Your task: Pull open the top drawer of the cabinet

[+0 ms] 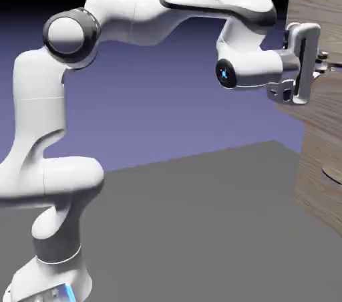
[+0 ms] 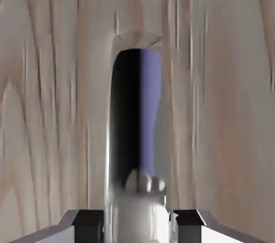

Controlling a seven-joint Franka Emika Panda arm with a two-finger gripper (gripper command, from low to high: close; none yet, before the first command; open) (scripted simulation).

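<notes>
The cabinet (image 1: 319, 154) of grey-brown wood grain stands at the exterior view's right edge. Its top drawer (image 1: 312, 13) is the upper front, and my gripper (image 1: 319, 61) reaches level against it, at its handle (image 1: 324, 60). In the hand view the drawer front (image 2: 53, 102) fills the picture. The shiny bar handle (image 2: 137, 129) runs up from between my two dark fingertips (image 2: 86, 223), which press on it from both sides. The gripper (image 2: 137, 221) is shut on that handle.
Below the top drawer is a lower panel with a dark curved handle (image 1: 330, 175). The grey table (image 1: 200, 227) stretches between the robot's base and the cabinet. The arm arches high from the lower left across to the cabinet.
</notes>
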